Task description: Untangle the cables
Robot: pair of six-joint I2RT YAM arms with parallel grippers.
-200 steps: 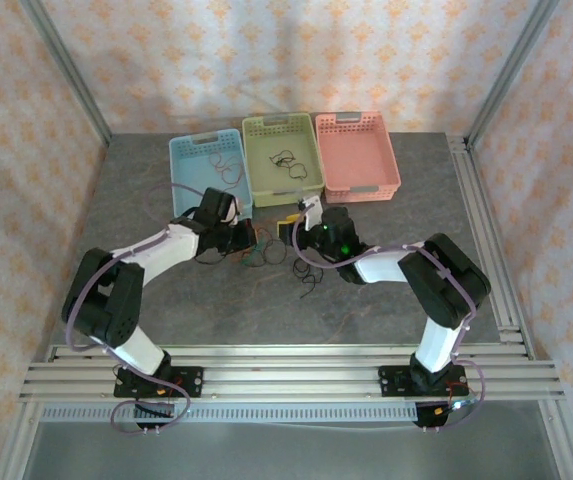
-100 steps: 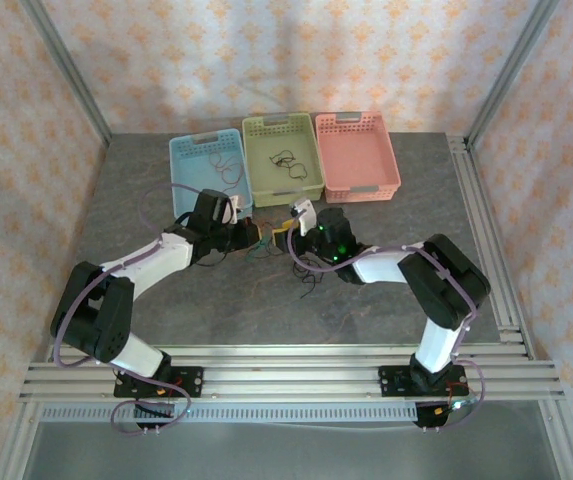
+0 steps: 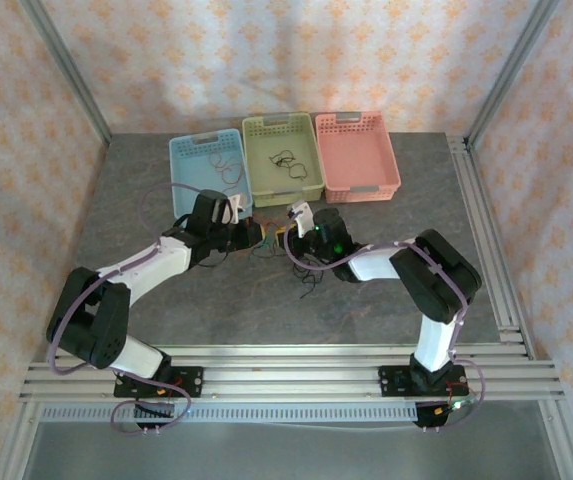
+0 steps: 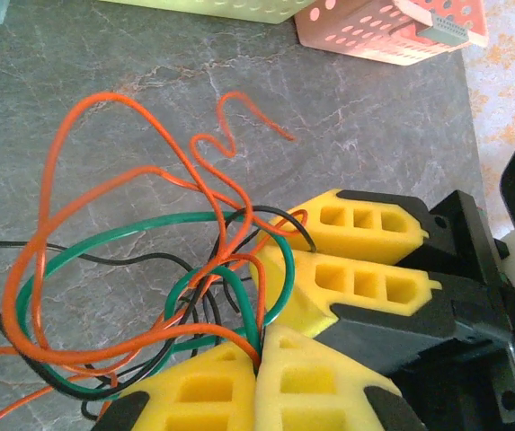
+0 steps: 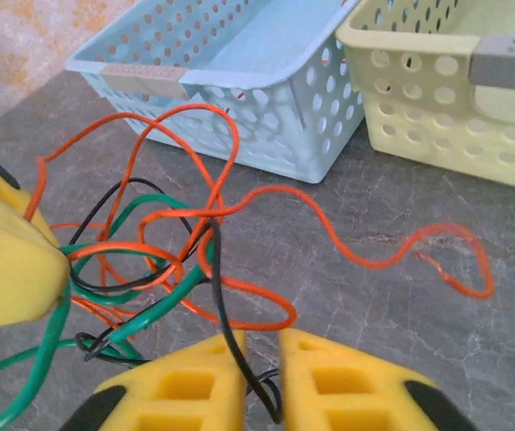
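cables, one orange end showing, bunch between left jaws clamped on them and right jaws closing on a black one.

Bright, soft and even from above in the overhead view, with only faint, short shadows under the arms on the grey worktop, no glare anywhere, and too little resolution to separate the thin cables. Closer, warmer and more saturated at both wrists, with the cables crisp in mid-frame, a pale sheen on the marbled worktop, and thin soft shadows just beneath the wires. Slightly soft at the bottom edges on the nearest yellow foam of the left pincer and the right pincer, and softening again toward the baskets at the top.
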